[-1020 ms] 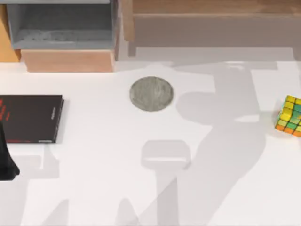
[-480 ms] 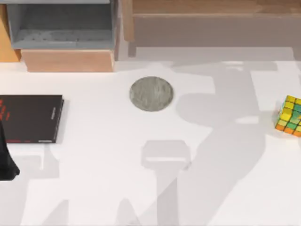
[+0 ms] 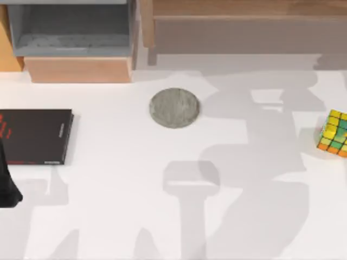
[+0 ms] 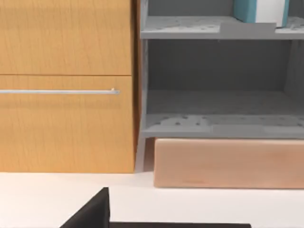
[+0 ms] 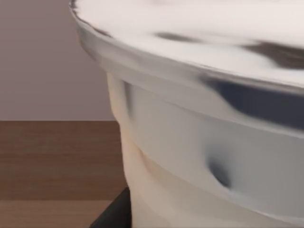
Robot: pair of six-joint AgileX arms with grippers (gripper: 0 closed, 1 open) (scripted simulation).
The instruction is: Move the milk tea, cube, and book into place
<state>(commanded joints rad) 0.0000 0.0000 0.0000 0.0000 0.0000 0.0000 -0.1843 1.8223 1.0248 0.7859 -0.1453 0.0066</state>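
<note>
Close against the right wrist camera stands the milk tea (image 5: 204,142), lid and creamy wall looming — a dark finger edge sits at its base, so the right gripper is probably clamped on it, though I cannot tell. The grey coaster (image 3: 174,108) waits bare mid-table — next, likely carry the cup over and lower it upright there. The cube (image 3: 334,133) sits at the table's right edge; the teal book (image 4: 260,10) is on the grey shelf (image 4: 218,126).

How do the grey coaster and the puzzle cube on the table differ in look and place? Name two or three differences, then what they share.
The coaster is a flat grey disc; the cube is a blocky grid of yellow, green and orange squares. The coaster lies near the table's middle; the cube sits at the right edge, partly cut off by the top view. The coaster looks wider across than the cube. Both rest on the white table, untouched by any gripper.
</note>
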